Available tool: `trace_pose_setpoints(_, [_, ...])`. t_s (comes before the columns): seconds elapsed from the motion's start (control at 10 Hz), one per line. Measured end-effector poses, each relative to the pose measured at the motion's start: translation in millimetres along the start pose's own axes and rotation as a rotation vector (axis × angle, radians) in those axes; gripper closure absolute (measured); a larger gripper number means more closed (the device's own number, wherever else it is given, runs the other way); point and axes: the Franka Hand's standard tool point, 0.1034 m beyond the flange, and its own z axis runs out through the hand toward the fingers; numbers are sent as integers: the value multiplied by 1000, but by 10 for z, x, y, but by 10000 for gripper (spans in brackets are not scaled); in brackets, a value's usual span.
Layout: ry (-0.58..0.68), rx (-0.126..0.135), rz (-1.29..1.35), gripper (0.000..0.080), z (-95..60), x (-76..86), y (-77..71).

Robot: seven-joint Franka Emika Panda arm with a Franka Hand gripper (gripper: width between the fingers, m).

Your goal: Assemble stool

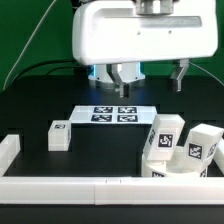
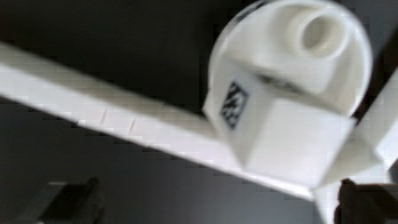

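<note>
One white block leg with a tag stands alone on the black table at the exterior view's left. Two more tagged legs stand close together at the exterior view's right, against a white piece that looks like the seat. In the wrist view the round seat with its hole lies right beside a tagged leg. My gripper hangs above the pieces at the exterior view's right, open and empty. Its dark fingertips show at the edge of the wrist view, around my gripper.
The marker board lies flat in the middle. Long white border bars run along the front and the exterior view's left edge; one bar crosses the wrist view. A dark hanging part is at the back left.
</note>
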Motion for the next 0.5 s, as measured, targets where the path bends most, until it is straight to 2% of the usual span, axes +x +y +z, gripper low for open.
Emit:
trace_pose_setpoints(0.1, [-50, 14, -2, 150, 9, 21, -27])
trace_pose_setpoints(0.5, [-52, 16, 0, 150, 29, 37, -23])
